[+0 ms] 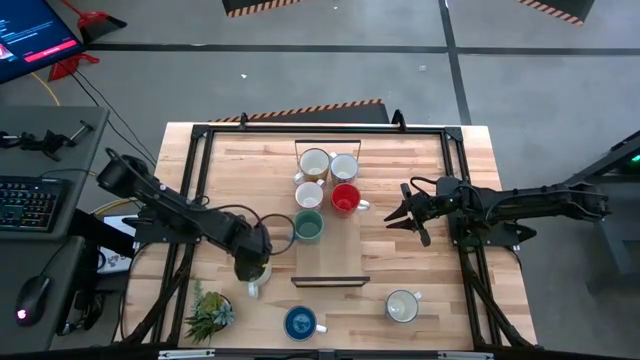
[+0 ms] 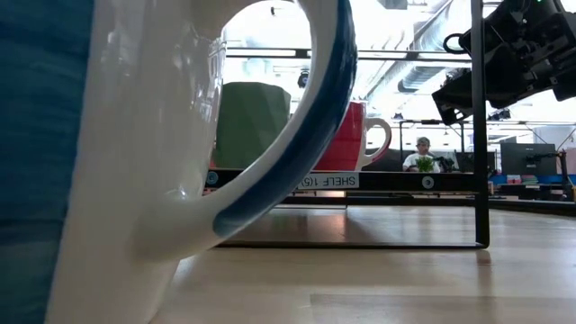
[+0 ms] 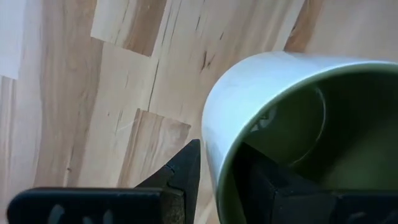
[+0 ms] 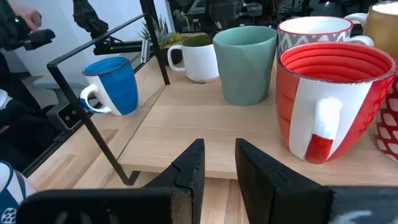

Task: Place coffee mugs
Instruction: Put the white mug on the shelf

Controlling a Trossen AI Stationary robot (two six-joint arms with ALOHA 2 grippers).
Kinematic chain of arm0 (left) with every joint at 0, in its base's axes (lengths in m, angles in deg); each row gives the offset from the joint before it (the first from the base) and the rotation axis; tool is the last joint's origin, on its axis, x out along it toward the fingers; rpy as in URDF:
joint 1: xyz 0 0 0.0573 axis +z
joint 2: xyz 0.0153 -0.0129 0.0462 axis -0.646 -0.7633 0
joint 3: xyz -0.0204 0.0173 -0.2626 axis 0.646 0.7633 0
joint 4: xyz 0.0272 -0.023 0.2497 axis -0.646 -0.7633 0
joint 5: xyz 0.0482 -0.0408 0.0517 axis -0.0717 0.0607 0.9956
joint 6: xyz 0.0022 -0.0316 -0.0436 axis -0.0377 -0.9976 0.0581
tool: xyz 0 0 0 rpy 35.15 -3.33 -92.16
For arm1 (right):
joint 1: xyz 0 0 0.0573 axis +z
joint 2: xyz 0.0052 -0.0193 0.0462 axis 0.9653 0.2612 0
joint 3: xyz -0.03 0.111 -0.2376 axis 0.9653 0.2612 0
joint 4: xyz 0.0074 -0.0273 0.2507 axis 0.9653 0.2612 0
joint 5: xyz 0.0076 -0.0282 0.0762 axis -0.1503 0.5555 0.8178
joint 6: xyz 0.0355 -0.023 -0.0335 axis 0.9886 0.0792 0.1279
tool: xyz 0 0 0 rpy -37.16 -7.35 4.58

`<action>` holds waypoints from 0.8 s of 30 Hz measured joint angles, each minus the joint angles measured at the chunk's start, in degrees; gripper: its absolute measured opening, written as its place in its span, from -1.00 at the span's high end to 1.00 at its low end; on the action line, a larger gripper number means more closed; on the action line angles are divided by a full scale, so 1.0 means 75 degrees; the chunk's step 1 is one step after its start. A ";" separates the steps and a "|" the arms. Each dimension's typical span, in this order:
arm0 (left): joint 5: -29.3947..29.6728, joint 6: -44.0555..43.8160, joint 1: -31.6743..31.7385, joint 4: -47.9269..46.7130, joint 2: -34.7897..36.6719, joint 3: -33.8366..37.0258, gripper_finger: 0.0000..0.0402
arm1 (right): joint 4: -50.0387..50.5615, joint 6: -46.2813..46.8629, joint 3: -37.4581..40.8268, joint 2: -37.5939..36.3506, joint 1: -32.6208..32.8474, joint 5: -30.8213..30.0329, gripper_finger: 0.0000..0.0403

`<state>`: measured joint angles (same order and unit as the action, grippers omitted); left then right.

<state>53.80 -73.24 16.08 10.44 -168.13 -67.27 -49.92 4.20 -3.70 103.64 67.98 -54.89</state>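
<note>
A black-framed wooden shelf board (image 1: 330, 262) carries three white mugs (image 1: 313, 163), a red mug (image 1: 345, 198) and a teal mug (image 1: 308, 227). A blue mug (image 1: 302, 322) and another white mug (image 1: 402, 306) stand on the table near its near edge. My left gripper (image 1: 250, 268) is left of the shelf, part open around the wall of a mug that is white outside and olive-green inside (image 3: 292, 112). My right gripper (image 1: 405, 215) hovers just right of the red mug (image 4: 329, 93), narrowly open and holding nothing. My left gripper straddles the olive-green mug's rim (image 3: 214, 134) without gripping it yet, one finger inside (image 3: 267, 177) and one outside (image 3: 183, 168) the wall. The fingers come from above, pointing down. Whether the mug's base is on the table, I cannot tell.
A small spiky potted plant (image 1: 208, 312) stands near the table's near left corner, close to my left arm. In the low view the blue mug (image 2: 108, 162) fills the foreground. A black frame (image 1: 205, 135) runs round the table top. Bare wood lies between the shelf and the right arm.
</note>
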 joint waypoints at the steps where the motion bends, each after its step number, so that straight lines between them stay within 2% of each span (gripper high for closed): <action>1: 0.0006 0.0000 0.0000 -0.0003 -0.0054 0.0000 0.58 | 0.0003 0.0000 0.0000 0.0000 0.0003 -0.0003 0.64; 10: 0.0159 0.0230 0.0024 0.0007 -0.0423 0.0000 0.63 | 0.0003 0.0000 0.0000 0.0000 0.0003 -0.0003 0.64; 16: 0.0574 0.0211 0.0029 -0.0016 -0.0442 0.0000 0.94 | 0.0000 0.0000 0.0000 0.0000 0.0002 -0.0003 0.64; 24: 0.0555 0.0137 0.0035 -0.0008 -0.0372 0.0006 0.96 | 0.0000 -0.0001 0.0000 0.0000 0.0003 -0.0128 0.64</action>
<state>57.96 -72.21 16.34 10.38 -170.92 -67.22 -49.92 4.19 -3.70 103.64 68.01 -55.85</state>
